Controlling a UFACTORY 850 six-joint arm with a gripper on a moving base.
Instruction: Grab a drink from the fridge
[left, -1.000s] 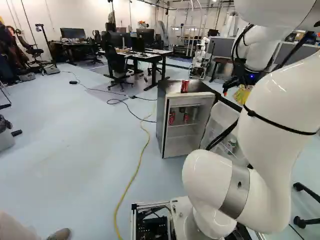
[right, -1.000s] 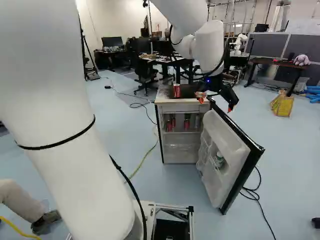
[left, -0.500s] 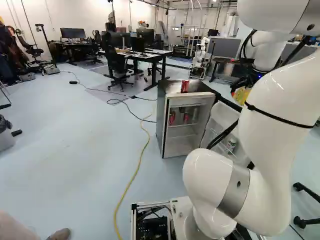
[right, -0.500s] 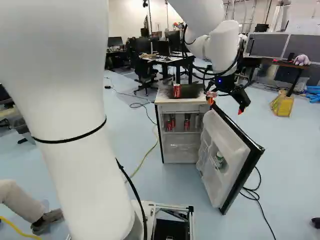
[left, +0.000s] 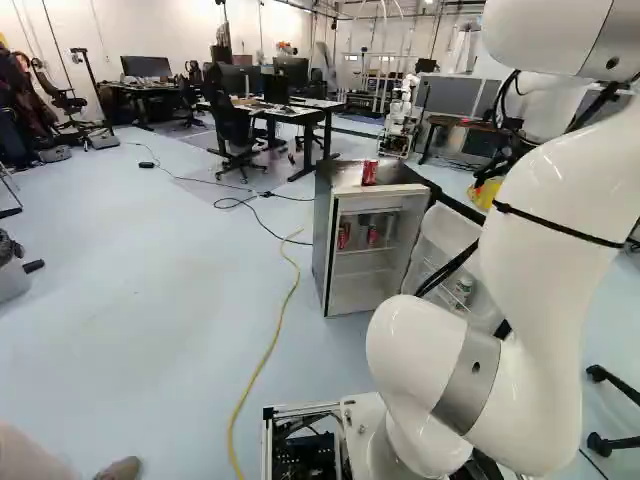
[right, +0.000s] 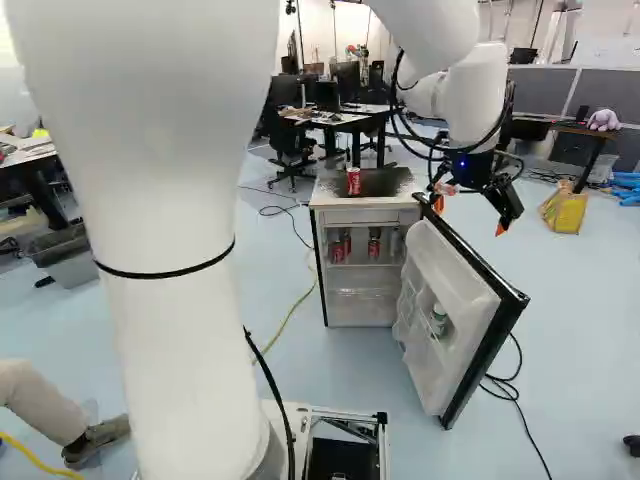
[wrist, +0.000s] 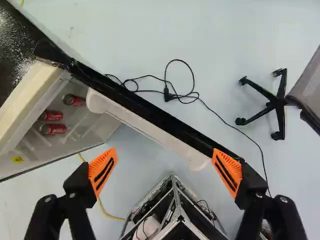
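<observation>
Presently, the arm (right: 170, 330) bends forward and holds its gripper (right: 470, 215), fingers wide apart, seemingly above the open door (right: 455, 330), while red cans (right: 374, 243) stand inside the fridge (right: 362, 216) and one on top (right: 353, 181).

In the right base view, the white arm (right: 165, 310) has swung rightward, taking the gripper (right: 469, 217) with it. The fridge (right: 362, 216) and the red can (right: 353, 181) on top now appear farther to the gripper's left, with a wider gap between can and gripper.
</observation>
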